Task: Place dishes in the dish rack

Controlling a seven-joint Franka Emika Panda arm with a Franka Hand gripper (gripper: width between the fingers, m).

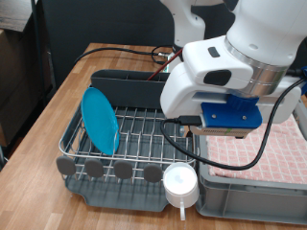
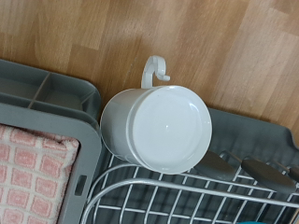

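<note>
The light-blue plate [image 1: 99, 120] stands on edge, tilted, among the wires at about 9 o'clock in the silver wire dish rack [image 1: 134, 144], whose dark grey utensil caddy [image 1: 129, 88] sits at its 12 o'clock side and whose round grey end caps [image 1: 107, 170] line its 6 o'clock edge. The small white cup [image 1: 179, 182] hangs at the rack's 5 o'clock corner, upside down with its flat base showing [image 2: 168, 128] and its handle [image 2: 154, 71] pointing away from the wires.

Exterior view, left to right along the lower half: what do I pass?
Light-blue plate standing in the dish rack → white cup at the rack's corner → grey bin with the pink checked cloth.
</note>
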